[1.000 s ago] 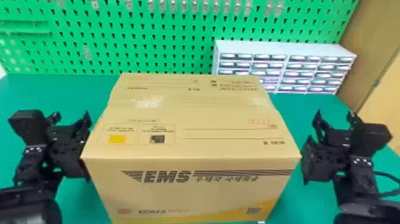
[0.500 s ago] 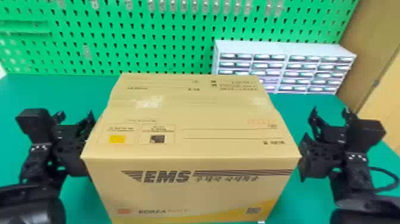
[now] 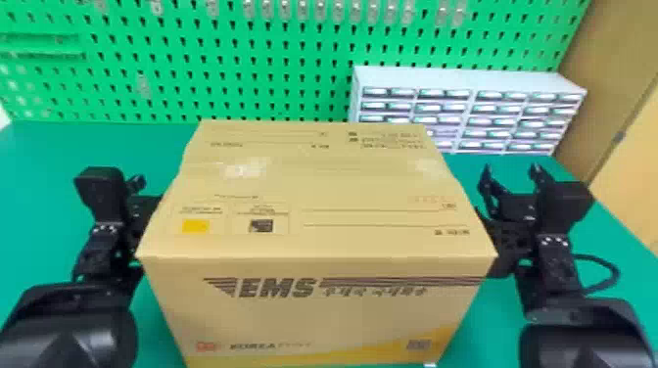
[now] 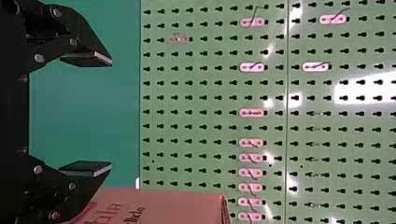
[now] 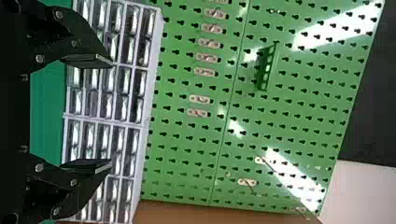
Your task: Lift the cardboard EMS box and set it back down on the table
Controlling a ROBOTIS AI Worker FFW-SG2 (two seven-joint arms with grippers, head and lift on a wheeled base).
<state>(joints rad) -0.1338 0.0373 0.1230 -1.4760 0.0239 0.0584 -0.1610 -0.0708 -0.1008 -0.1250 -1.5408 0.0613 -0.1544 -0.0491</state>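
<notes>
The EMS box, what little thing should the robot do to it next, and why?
Probably press both arms gently inward on the EMS box, before any lifting. The left pincer and right pincer are at its opposite sides, both open with nothing between their fingers, so squeezing looks like the way to hold it. I can't tell how firmly they touch.

EMS box (image 3: 323, 186), centre: matt cardboard, glossy tape (image 3: 245, 169) on top. Tabletop (image 3: 39, 195), left: smooth, matt. Pegboard (image 3: 171, 63), upper left: smooth, glossy.
</notes>
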